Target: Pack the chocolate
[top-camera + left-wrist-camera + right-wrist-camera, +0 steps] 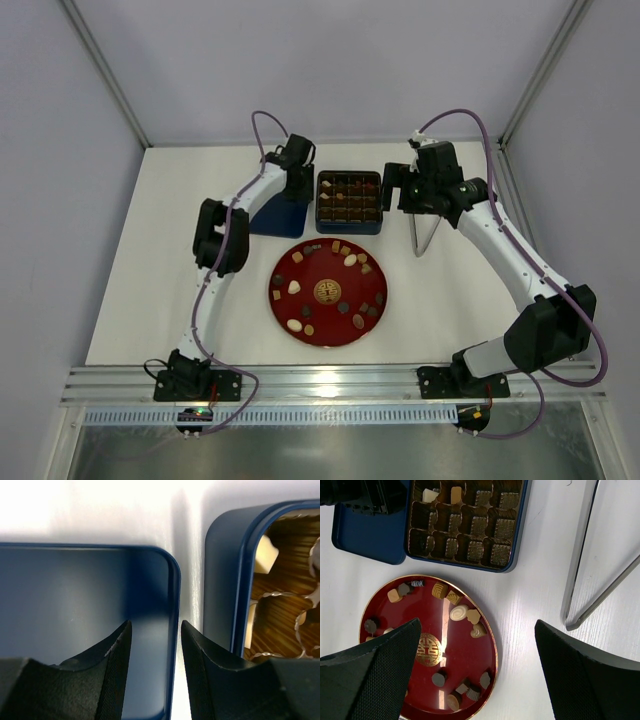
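Several loose pieces of chocolate (350, 260) lie round the red plate (328, 268); the right wrist view shows them too, among them a cream swirl (459, 612). The dark-blue tin (349, 229) behind the plate has a gridded insert, with a few cream pieces in its far-left cells (429, 495). Its lid (278, 218) lies flat to the left of it. My left gripper (156, 625) is low over the lid (75, 590), open, one finger inside the lid's right rim and one outside, beside the tin (222, 580). My right gripper (477, 625) hangs wide open and empty near the tin's right side.
Metal tongs (425, 232) lie on the white table right of the tin, also seen as tongs (577, 570) in the right wrist view. Frame posts and grey walls bound the table at the back and sides. The arm bases stand on the rail at the near edge.
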### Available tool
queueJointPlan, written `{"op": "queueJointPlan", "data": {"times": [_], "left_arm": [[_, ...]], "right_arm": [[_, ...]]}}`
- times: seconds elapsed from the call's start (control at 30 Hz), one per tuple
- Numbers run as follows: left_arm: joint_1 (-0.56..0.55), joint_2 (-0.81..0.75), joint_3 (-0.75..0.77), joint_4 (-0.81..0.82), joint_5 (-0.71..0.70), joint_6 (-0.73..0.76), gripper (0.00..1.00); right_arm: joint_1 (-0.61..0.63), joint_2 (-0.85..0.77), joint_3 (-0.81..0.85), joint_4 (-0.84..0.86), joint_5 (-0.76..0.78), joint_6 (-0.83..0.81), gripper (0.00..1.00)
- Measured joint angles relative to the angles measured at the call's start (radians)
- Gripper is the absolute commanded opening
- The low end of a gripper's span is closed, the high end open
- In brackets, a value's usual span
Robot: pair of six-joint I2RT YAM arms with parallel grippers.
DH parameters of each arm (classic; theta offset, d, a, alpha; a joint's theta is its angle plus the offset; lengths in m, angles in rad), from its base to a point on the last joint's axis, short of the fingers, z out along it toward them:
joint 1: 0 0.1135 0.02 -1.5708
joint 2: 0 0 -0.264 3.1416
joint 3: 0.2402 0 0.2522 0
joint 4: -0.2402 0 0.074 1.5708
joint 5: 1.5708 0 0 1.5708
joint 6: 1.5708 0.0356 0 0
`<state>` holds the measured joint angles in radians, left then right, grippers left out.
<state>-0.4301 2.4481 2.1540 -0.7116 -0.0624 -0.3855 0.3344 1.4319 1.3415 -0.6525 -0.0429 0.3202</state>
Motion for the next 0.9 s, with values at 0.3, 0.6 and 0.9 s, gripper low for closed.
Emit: {"op": "queueJointPlan", "data": {"times": [0.3, 0.6, 0.9], "left_arm": [[-0.003, 0.001, -0.004, -0.004, 0.005, 0.000, 0.42], [-0.011, 0.025, 0.051, -0.045, -0.071, 0.002, 0.28], [-0.013, 0.046, 0.067, -0.083, -0.120, 0.005, 0.27]], "right_arm": [[0.000, 0.000, 0.000, 0.000, -0.002, 0.000, 0.94], [0.003, 0.000, 0.000, 0.001, -0.006, 0.000, 0.94], [0.041, 0.031, 0.000, 0.003, -0.014, 0.002, 0.94]]}}
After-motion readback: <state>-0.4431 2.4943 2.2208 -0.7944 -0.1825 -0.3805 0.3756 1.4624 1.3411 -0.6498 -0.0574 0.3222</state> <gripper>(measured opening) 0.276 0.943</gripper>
